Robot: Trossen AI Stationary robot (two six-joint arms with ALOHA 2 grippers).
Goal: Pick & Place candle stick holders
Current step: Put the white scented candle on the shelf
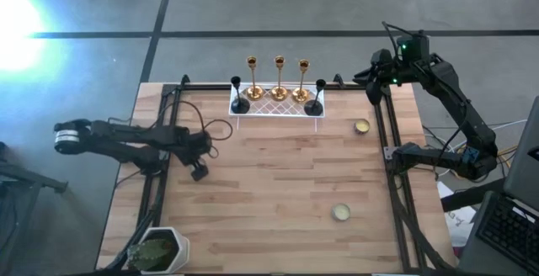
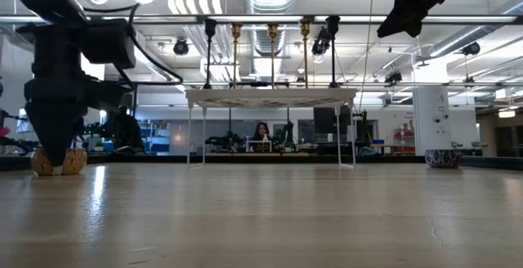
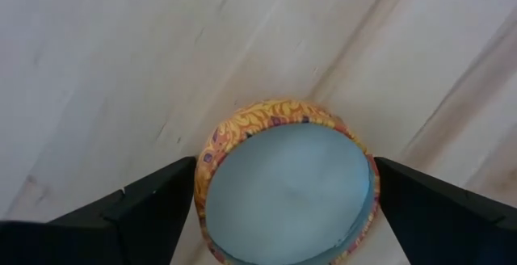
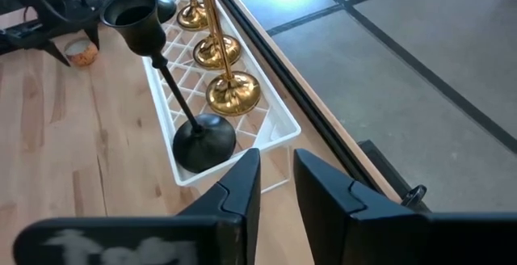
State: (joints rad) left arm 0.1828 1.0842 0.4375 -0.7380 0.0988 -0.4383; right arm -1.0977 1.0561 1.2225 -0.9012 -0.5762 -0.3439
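Observation:
Three gold sticks [image 1: 278,78] and two black holders [image 1: 240,99] stand on their round bases in the white lattice tray [image 1: 278,108] at the table's far edge. Two cream-gold cups sit on the table at the right [image 1: 361,126] and near right [image 1: 340,212]. My left gripper [image 1: 200,171] stands over a third patterned cup [image 3: 287,192] at the table's left. It also shows in the low view [image 2: 73,162]. My right gripper [image 4: 276,164] hangs high, right of the tray, nearly shut and empty. My left gripper has one finger [image 3: 153,196] on each side of the cup's round rim [image 3: 202,176], pinching it across its width. The fingers come from above, pointing down. The cup sits upright with its bottom on the table.
A white pot with a green plant [image 1: 160,249] stands at the near left corner. Black frame rails [image 1: 392,158] run along the table's left and right sides. A person [image 2: 261,131] sits in the room behind the table.

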